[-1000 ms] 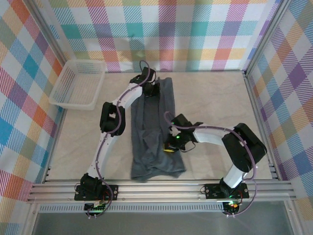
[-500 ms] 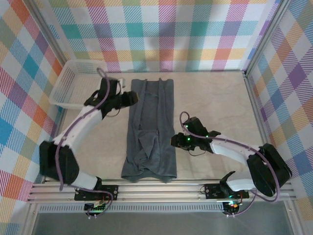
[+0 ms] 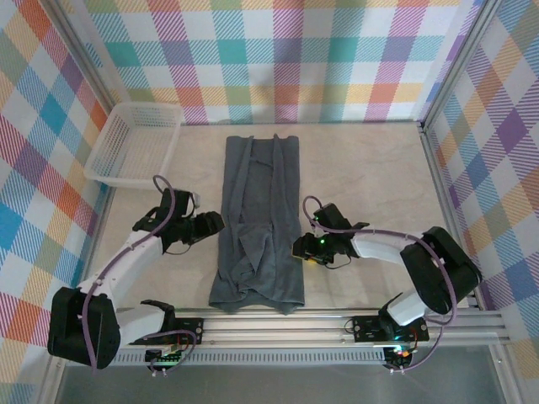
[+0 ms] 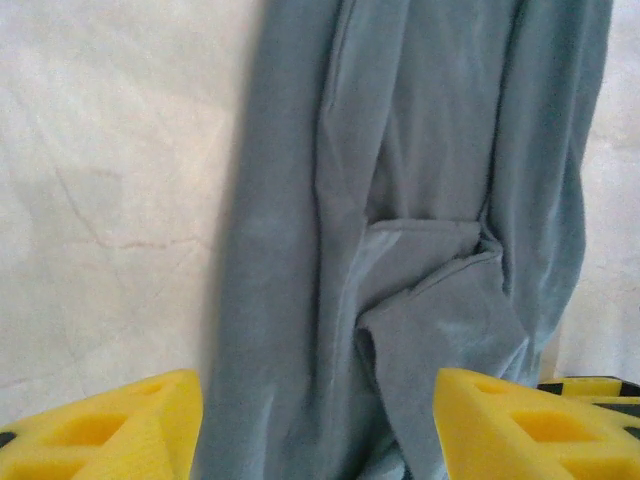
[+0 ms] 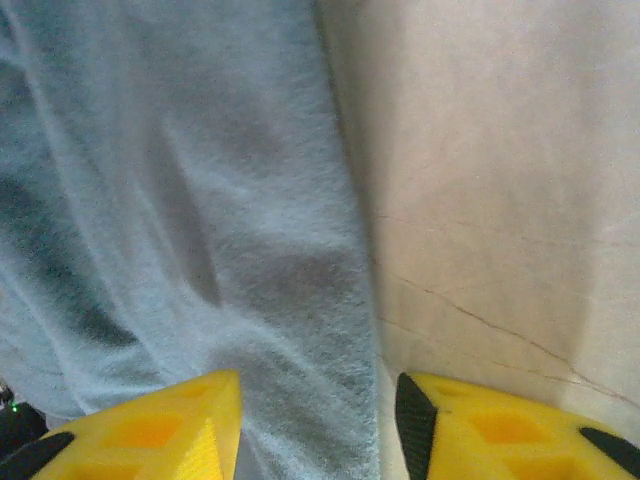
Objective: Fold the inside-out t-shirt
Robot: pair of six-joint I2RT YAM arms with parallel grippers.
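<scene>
From above, the inside-out t-shirt [image 3: 257,223] lies flat in the middle of the table [image 3: 370,177] as one long narrow band running from 12 to 6 o'clock. Both long sides look turned in already, so I judge the lengthwise folds done and the crosswise folds not yet made. The collar end at 6 o'clock is rumpled. The left claw [image 3: 212,225] sits at the band's 9 o'clock edge and the right claw [image 3: 298,247] at its 3 o'clock edge. Count: one t-shirt, one white lattice basket [image 3: 135,145] at 10 o'clock, two claws.

Left wrist: the left claw [image 4: 318,435] stands wide with nothing between its yellow pads. The t-shirt [image 4: 420,150] is spread below it, a folded-in flap creasing towards 4 o'clock.

Right wrist: the right claw [image 5: 318,425] is parted and grips nothing. The t-shirt [image 5: 180,200] edge runs between its pads, with bare table [image 5: 500,150] at 3 o'clock.
</scene>
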